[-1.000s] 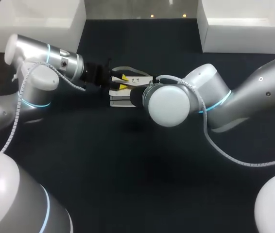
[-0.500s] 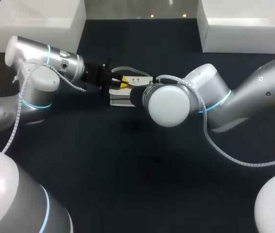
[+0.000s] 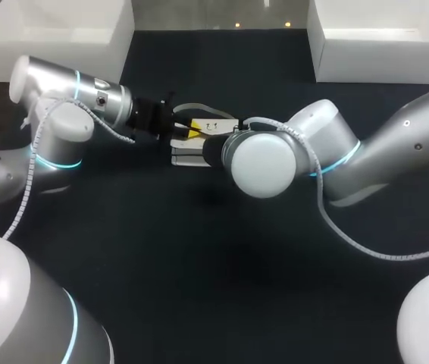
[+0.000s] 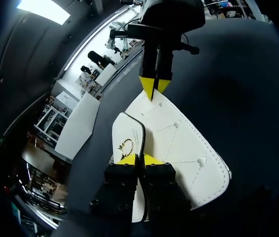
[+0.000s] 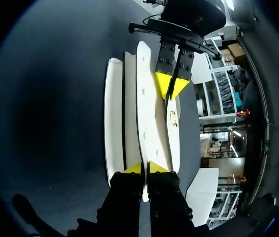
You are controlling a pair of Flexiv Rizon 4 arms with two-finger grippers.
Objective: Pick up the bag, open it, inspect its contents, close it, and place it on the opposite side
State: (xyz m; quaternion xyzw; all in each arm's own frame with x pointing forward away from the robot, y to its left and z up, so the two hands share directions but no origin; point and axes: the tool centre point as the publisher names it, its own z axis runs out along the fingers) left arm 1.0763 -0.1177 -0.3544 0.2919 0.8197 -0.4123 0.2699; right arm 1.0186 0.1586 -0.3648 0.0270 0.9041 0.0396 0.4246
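The left gripper (image 4: 139, 159) has its fingers pressed together on the edge of the flap (image 4: 128, 131), just short of the gold clasp (image 4: 125, 146). The right gripper (image 5: 145, 168) pinches the opposite end of the bag (image 4: 184, 143), its fingers closed on a thin white wall of the body. The bag therefore lies straight between the two grippers. Its long axis runs from one pair of tips to the other, and the tips face each other along it. Neither arm is nearer, since both have hold.

Opening, as I judge it, calls for the left to draw the flap away while the right holds the body fast. How far the flap stands off the body I cannot tell.

The bag is over the middle of the dark table (image 3: 199, 265). Whether it rests there or hangs just above I cannot tell. A bin (image 3: 55, 34) stands well beyond the bag's left end, and a second bin (image 3: 381, 42) well beyond its right.
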